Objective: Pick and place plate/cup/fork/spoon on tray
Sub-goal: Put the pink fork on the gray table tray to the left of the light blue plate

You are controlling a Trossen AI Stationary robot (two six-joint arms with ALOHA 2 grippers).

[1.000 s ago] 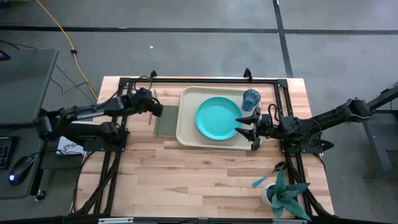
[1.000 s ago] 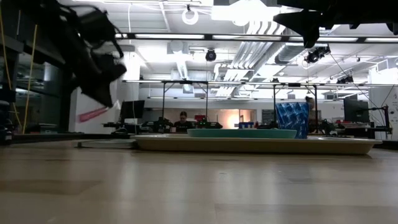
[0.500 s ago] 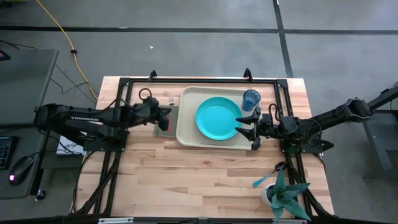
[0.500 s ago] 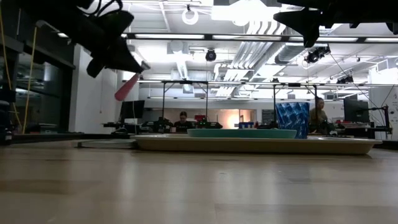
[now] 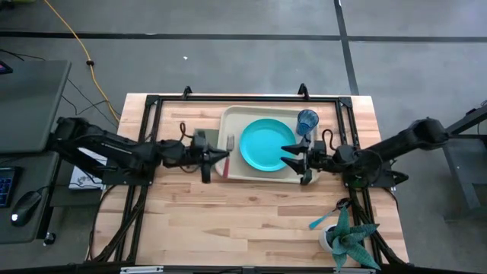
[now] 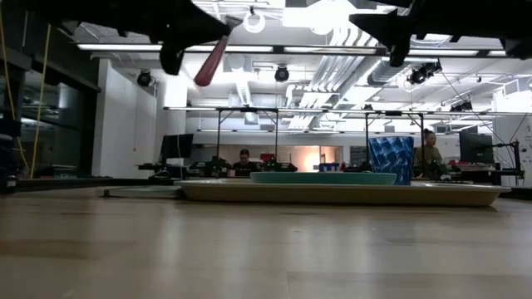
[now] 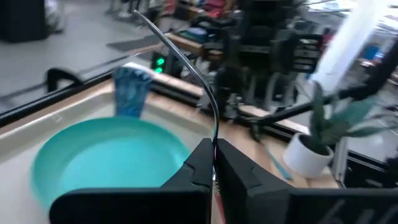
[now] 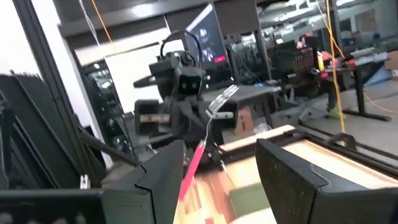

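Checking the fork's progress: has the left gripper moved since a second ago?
Yes. The left gripper, shut on the fork, moved rightward from beyond the tray's left edge to over its left rim.

The tray (image 5: 228, 169), cream-beige and rectangular with a raised rim, lies flat at the back centre of the tabletop (image 5: 251, 221). The turquoise plate (image 5: 263, 144) lies flat inside it, near the middle. The translucent dark-blue cup (image 5: 307, 120) stands upright in the tray's far right corner, just beside the plate. The fork (image 5: 227, 146), pink-red handle and silvery tines, is clamped in the left hand (image 5: 210, 156) above the tray's left rim. The spoon (image 5: 326, 218), with its light-blue handle, lies on the tabletop at front right, well apart from the tray.
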